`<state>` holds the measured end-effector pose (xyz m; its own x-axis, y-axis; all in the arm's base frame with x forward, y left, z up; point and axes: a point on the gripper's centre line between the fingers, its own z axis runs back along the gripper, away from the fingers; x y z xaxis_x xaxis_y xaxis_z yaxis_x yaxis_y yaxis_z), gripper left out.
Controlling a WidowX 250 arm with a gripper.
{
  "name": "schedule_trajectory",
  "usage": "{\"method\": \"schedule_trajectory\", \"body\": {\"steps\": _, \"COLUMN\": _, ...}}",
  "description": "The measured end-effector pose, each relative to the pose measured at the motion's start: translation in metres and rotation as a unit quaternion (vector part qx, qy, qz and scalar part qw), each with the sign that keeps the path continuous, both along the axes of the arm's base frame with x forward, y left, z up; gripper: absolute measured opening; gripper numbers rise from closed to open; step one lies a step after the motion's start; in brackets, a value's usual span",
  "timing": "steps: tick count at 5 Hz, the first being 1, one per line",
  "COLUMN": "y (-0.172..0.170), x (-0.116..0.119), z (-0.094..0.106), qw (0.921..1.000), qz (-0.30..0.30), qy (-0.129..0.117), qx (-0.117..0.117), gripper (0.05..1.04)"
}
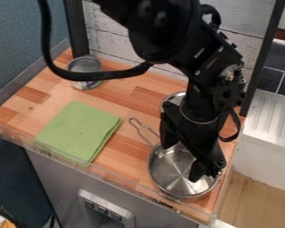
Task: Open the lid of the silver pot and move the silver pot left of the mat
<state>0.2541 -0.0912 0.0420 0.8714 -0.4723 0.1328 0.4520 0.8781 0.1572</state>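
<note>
Over the right part of the wooden counter, the gripper (183,153) hangs open, its two fingertips spread apart above the silver pot. The silver pot (173,174) stands upright near the front right corner, its bare inside showing and its wire handle pointing to the upper left. Part of its rim is hidden behind the gripper. Just behind the gripper, a round silver piece (173,98) shows in part; whether it is the lid I cannot tell. A folded green cloth mat (79,130) lies flat to the left of the pot.
An open metal can (85,67) stands at the back left of the counter (136,100). A low clear guard runs along the counter's front and left edges. A white wooden panel with dark posts rises behind, and a white ribbed surface (270,120) lies beyond the right edge.
</note>
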Motion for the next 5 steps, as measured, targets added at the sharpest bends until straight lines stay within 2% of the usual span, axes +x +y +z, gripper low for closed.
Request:
{"method": "schedule_trajectory", "body": {"steps": 2, "y": -0.013, "x": -0.009, "z": -0.015, "qw": 0.9990, "qz": -0.023, "qy": 0.034, "qx": -0.016, "gripper": 1.000}}
{"method": "schedule_trajectory", "body": {"steps": 4, "y": -0.016, "x": -0.011, "z": -0.015, "qw": 0.9992, "qz": -0.026, "qy": 0.028, "qx": -0.011, "gripper": 1.000}}
{"method": "schedule_trajectory", "body": {"steps": 5, "y": -0.019, "x": -0.009, "z": -0.025, "qw": 0.9988, "qz": -0.025, "qy": 0.041, "qx": -0.006, "gripper": 1.001}}
